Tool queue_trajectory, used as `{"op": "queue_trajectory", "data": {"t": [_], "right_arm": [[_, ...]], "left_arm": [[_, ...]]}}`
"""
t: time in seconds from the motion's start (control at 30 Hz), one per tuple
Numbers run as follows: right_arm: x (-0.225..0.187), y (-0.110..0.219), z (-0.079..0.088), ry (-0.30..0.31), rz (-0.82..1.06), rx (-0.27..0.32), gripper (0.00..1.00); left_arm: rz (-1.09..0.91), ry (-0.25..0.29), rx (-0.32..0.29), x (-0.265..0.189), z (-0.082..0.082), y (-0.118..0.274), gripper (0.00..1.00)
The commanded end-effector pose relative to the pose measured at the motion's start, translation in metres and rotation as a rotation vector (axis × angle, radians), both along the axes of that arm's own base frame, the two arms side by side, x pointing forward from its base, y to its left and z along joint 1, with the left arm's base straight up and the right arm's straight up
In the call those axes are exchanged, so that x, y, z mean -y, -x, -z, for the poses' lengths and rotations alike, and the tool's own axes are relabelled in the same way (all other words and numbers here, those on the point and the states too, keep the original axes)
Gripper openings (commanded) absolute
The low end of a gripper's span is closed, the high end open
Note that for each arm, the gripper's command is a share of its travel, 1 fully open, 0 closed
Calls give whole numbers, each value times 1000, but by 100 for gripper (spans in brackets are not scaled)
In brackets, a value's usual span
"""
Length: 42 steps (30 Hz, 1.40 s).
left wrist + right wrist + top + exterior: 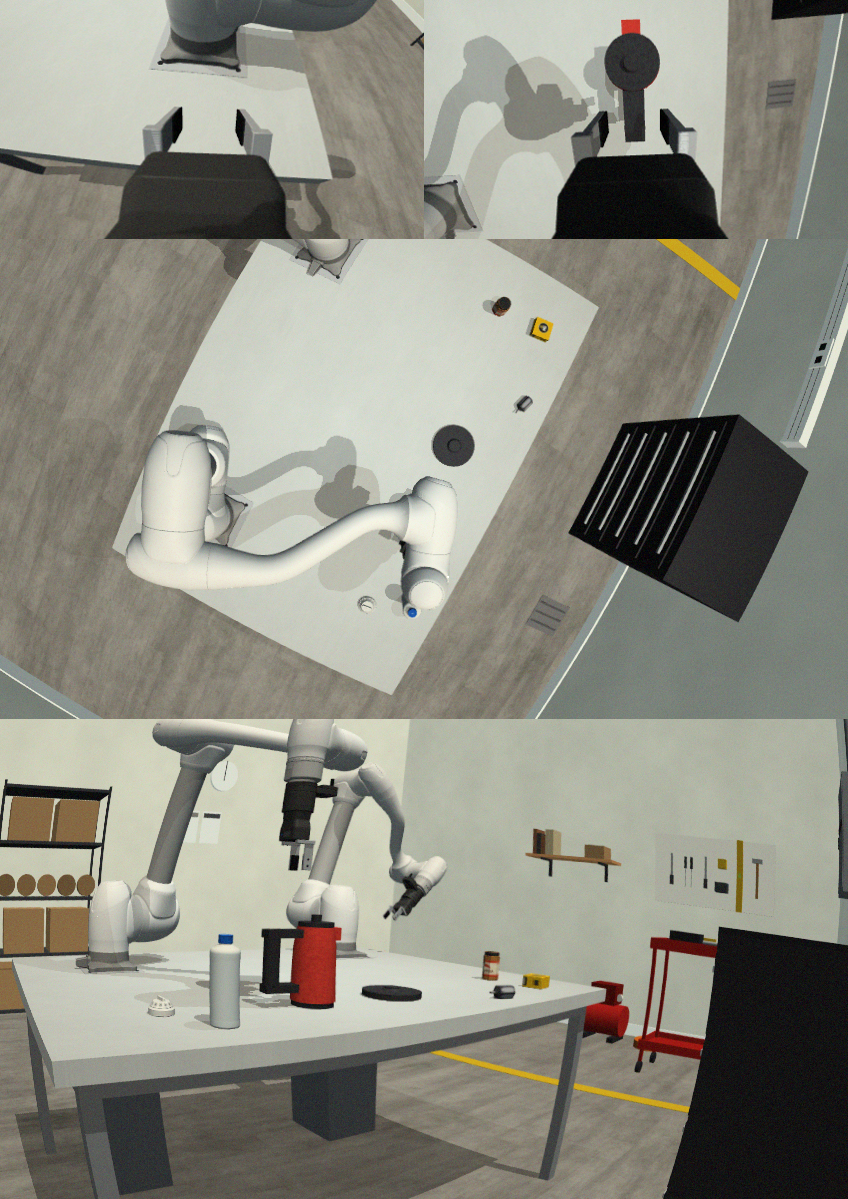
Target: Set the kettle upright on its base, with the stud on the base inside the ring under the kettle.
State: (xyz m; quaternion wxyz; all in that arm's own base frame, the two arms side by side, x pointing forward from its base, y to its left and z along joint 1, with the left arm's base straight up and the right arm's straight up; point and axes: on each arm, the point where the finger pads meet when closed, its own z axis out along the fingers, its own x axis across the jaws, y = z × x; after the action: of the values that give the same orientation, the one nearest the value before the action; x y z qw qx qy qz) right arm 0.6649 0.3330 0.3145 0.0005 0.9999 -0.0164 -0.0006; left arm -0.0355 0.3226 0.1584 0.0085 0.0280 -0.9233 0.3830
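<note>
The red kettle [314,965] stands upright on the table, left of its base in the exterior view, black handle to the left. In the right wrist view its black lid [643,70] and handle show from above. The arm hides it in the top view. The round black base [443,456] [380,993] lies flat, its stud [454,445] in the middle. The kettle's underside ring is hidden. My right gripper [301,865] [634,120] is open above the kettle, its fingers on either side of the handle's line. My left gripper [392,915] [209,119] is open and empty, away from both.
A white bottle [224,986] [412,612] with a blue cap and a small white dome [366,604] [161,1007] stand near the kettle. Beyond the base are a dark small object [523,403] [504,991], a yellow block [537,335] [538,981] and a jar [501,307] [490,965].
</note>
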Motion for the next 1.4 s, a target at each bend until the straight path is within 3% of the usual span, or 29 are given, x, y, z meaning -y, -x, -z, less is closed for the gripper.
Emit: {"op": "queue_trajectory", "data": {"t": [0.0, 0.43, 0.7, 0.77, 1.2, 1.37], "right_arm": [[0, 0, -1, -1, 0, 1, 100], [0, 0, 10, -1, 0, 1, 100], [0, 0, 40, -1, 0, 1, 100], [0, 0, 40, -1, 0, 1, 100], [0, 0, 99, -1, 0, 1, 100], [0, 0, 108, -1, 0, 1, 100]], "left_arm": [[0, -1, 0, 0, 0, 0, 100], [0, -1, 0, 0, 0, 0, 100], [0, -1, 0, 0, 0, 0, 100], [0, -1, 0, 0, 0, 0, 100], [0, -1, 0, 0, 0, 0, 100], [0, -1, 0, 0, 0, 0, 100]]}}
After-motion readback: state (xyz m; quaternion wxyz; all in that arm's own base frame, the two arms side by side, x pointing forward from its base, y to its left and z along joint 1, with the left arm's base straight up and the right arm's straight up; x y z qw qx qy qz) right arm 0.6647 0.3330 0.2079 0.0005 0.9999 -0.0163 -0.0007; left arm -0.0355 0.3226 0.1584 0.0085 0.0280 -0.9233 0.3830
